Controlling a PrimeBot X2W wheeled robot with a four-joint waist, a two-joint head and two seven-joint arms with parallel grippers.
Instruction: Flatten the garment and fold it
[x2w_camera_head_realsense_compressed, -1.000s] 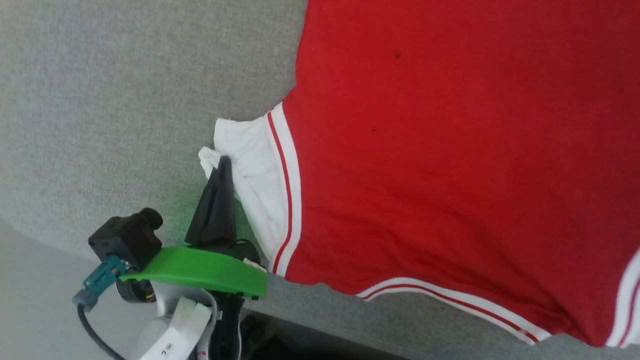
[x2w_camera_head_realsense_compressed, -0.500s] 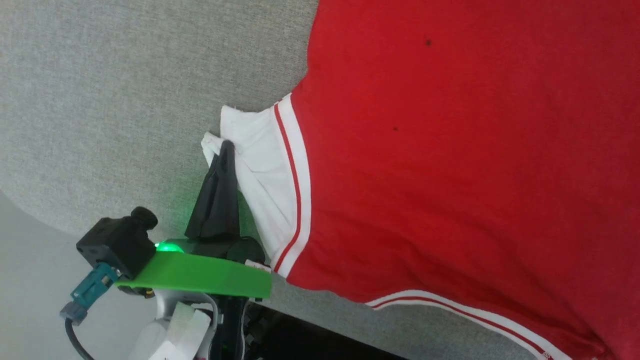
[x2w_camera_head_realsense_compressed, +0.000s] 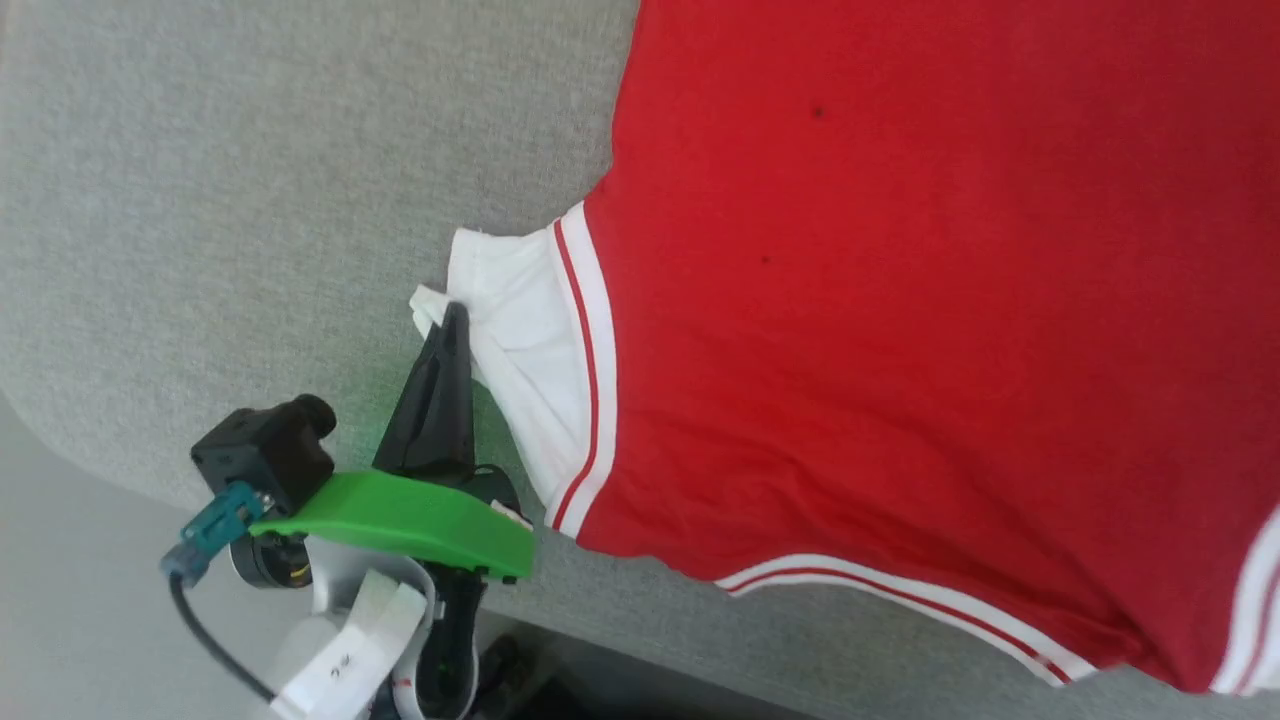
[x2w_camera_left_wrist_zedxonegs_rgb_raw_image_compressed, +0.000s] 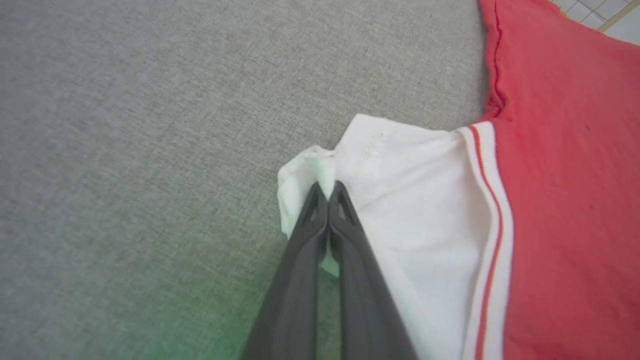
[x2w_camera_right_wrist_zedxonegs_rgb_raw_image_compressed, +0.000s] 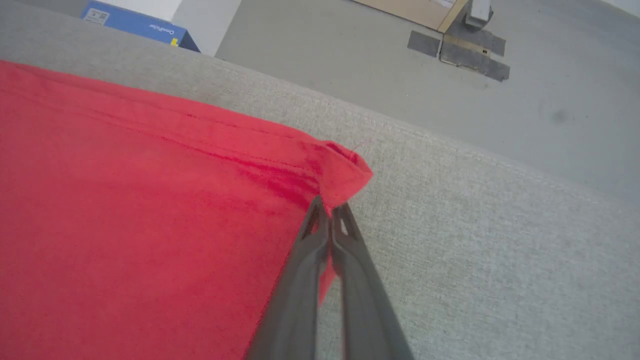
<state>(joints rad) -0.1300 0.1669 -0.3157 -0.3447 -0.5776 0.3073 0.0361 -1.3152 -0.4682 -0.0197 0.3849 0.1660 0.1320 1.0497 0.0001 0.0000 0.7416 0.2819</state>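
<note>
Garment, bright red soft fabric with white sleeve and red-and-white striped trim: spread flat on grey fabric-covered desk, striped edge nearest, body running away, sleeve pointing left. Left gripper clamped tight on white sleeve tip, as a second ago. Right gripper pinched closed on red corner. Beyond: grey floor, blue box.

Bright red over the garment, white on its sleeve panel with red-and-white striped trim, mottled grey on the cloth surface beneath, near-black on the left gripper and camera, vivid green on the cover, teal on the plug.
</note>
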